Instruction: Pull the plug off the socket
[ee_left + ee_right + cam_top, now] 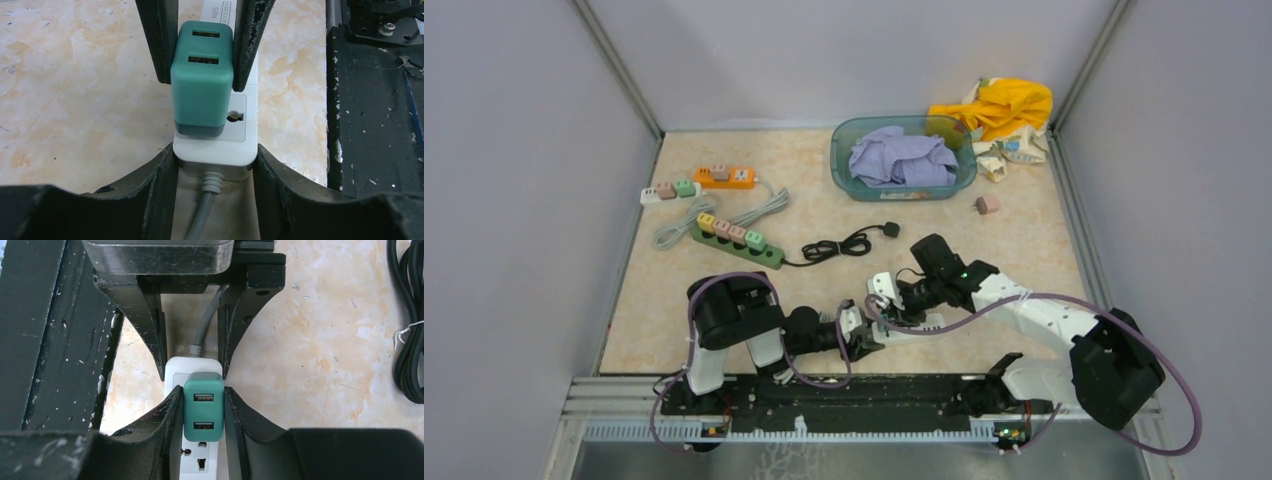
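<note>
Seated in white power strip (240, 145), at its cable end: teal USB charger plug (201, 90). For pull, right gripper (202, 390) pinches plug's sides. Likely as brace against that pull, left gripper (215, 160) clamps strip's cable end.

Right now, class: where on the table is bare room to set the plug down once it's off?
Bare: the near-left corner, nearer than the green power strip; the right side, nearer than the pink cube. Crowded: around the black cable and the orange strip.
</note>
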Robot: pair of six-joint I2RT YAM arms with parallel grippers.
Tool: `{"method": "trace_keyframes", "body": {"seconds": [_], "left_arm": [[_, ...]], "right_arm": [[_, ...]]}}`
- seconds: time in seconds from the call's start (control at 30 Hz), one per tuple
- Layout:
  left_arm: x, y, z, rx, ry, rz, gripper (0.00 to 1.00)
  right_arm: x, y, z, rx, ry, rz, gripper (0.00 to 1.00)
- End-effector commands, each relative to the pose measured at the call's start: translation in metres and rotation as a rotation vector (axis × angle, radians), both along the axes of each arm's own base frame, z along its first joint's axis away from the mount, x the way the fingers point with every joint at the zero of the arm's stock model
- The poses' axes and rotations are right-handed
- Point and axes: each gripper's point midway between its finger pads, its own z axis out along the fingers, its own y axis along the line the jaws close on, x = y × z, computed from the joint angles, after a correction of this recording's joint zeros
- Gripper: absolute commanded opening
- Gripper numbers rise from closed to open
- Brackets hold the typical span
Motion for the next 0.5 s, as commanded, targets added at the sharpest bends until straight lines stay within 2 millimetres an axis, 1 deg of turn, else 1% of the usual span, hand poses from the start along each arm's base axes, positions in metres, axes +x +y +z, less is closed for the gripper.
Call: {"method": "trace_keyframes", "body": {"seconds": [0.0, 0.07, 0.13, 0.2, 0.27, 0.33, 0.47], "left_arm": [[0.004, 0.002, 0.032, -0.157, -0.028, 0.03, 0.0], [0.004, 0.001, 0.031, -0.157, -0.026, 0.029, 0.0], [0.004, 0.002, 0.03, -0.155, -0.023, 0.032, 0.0], [0.004, 0.002, 0.03, -0.153, -0.021, 0.032, 0.0], [0.004, 0.004, 0.028, -0.147, -0.018, 0.034, 0.0], [0.004, 0.004, 0.027, -0.141, -0.017, 0.035, 0.0], [0.005, 0.003, 0.026, -0.14, -0.015, 0.036, 0.0]], "right_arm": [[0.003, 0.019, 0.029, 0.076, 0.034, -0.031, 0.0], [0.018, 0.021, 0.032, 0.071, 0.019, -0.111, 0.0], [0.027, 0.019, 0.031, 0.06, -0.007, -0.153, 0.0], [0.036, 0.011, 0.034, 0.059, -0.032, -0.184, 0.0], [0.038, 0.002, 0.035, 0.045, -0.047, -0.188, 0.0], [0.036, -0.003, 0.035, 0.02, -0.06, -0.165, 0.0], [0.004, 0.001, 0.041, 0.064, 0.022, -0.016, 0.0]]}}
